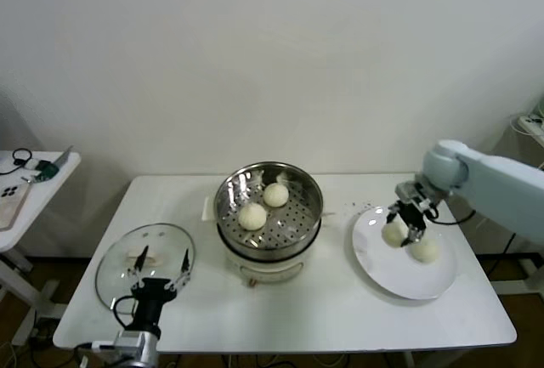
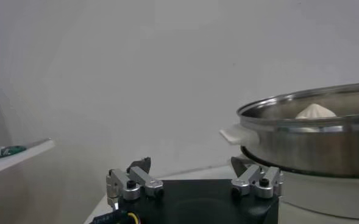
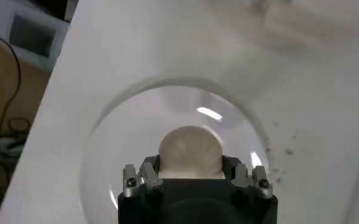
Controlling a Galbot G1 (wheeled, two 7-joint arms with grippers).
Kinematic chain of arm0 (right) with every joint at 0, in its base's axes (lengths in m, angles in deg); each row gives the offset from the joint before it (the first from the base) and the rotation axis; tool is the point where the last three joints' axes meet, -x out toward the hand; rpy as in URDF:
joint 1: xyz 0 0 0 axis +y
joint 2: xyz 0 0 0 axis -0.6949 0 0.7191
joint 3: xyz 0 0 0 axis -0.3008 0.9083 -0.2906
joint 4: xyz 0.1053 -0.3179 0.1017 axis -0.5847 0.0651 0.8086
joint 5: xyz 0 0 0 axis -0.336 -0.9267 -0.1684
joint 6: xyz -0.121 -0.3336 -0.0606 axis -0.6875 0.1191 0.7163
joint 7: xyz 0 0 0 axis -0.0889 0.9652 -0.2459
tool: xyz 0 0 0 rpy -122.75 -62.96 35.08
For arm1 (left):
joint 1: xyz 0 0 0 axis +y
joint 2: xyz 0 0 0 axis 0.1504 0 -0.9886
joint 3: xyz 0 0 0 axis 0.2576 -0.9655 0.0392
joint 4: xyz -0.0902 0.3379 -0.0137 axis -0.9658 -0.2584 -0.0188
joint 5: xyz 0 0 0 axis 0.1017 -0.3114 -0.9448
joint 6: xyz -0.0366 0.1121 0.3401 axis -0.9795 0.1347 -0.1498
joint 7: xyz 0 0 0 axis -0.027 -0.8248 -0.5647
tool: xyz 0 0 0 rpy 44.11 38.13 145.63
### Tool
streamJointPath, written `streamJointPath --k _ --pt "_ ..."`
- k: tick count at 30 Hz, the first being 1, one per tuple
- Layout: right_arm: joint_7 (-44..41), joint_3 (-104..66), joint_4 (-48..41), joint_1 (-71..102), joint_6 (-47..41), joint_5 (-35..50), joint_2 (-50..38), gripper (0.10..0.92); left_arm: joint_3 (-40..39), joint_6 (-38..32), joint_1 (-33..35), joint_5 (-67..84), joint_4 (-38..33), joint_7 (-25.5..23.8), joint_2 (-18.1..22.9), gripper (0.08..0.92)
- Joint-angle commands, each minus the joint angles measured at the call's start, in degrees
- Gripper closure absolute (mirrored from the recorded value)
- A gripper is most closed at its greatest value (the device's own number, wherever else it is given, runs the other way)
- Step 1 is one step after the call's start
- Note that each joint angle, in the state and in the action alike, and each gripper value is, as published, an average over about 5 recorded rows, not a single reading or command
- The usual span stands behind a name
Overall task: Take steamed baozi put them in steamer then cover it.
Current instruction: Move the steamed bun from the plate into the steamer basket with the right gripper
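Note:
The steamer stands mid-table on its cream pot base, with two steamed baozi on its perforated floor. In the left wrist view the steamer shows from the side, one baozi top peeking over the rim. Two more baozi lie on the white plate. My right gripper is shut on the left one; the other lies beside it. The right wrist view shows that held baozi between my fingers over the plate. My left gripper hangs open over the glass lid.
The glass lid lies flat at the table's front left. A small side table with loose items stands farther left. The white table's front edge runs close below the plate and lid. Cables hang at the far right.

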Motion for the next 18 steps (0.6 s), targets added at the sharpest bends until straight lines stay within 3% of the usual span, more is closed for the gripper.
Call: streamJointPath --k 1,10,18 --pt "-1.0 11.6 8.2 -25.3 14.2 -3.4 8.4 0.364 -0.1 -0.2 0.6 0.0 -0.4 0.0 -0.1 0.177" --pt "-1.1 7.0 15.6 -23.6 19.4 -11.2 15.1 0.364 -0.7 -0.3 1.0 0.2 -0.1 0.0 -0.3 0.177" --pt "-1.4 2.9 10.5 -17.7 23.7 -17.2 25.3 0.364 -1.0 -0.2 1.4 0.5 0.1 0.0 -0.4 0.177"
